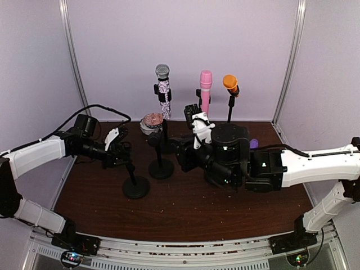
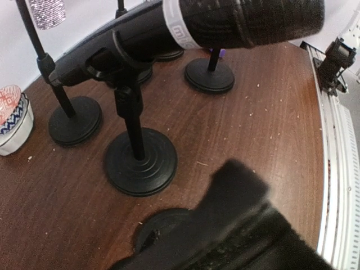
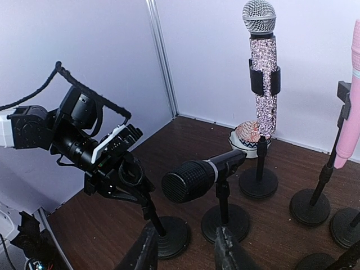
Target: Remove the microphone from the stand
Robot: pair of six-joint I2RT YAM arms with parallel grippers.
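Observation:
A black microphone [image 3: 194, 177] lies nearly level in the clip of a short black stand [image 3: 225, 222], its mesh head toward my right wrist camera. In the left wrist view the microphone [image 2: 225, 22] crosses the top above its round base [image 2: 140, 160]. My right gripper [image 3: 185, 250] is open just short of the head, low in front of it, and nothing is between its fingers. My left gripper [image 3: 115, 169] is closed round the top clip of a neighbouring empty stand [image 3: 171, 236], left of the microphone. From above, the left gripper [image 1: 121, 153] sits over that stand's base [image 1: 135, 187].
Behind stand a glitter microphone [image 1: 163, 95], a pink one [image 1: 205, 90] and an orange one [image 1: 230, 84], each upright on its own stand. A patterned bowl [image 1: 151, 122] sits at the back left. A small purple object [image 1: 254, 143] lies behind my right arm. Walls close the back and sides.

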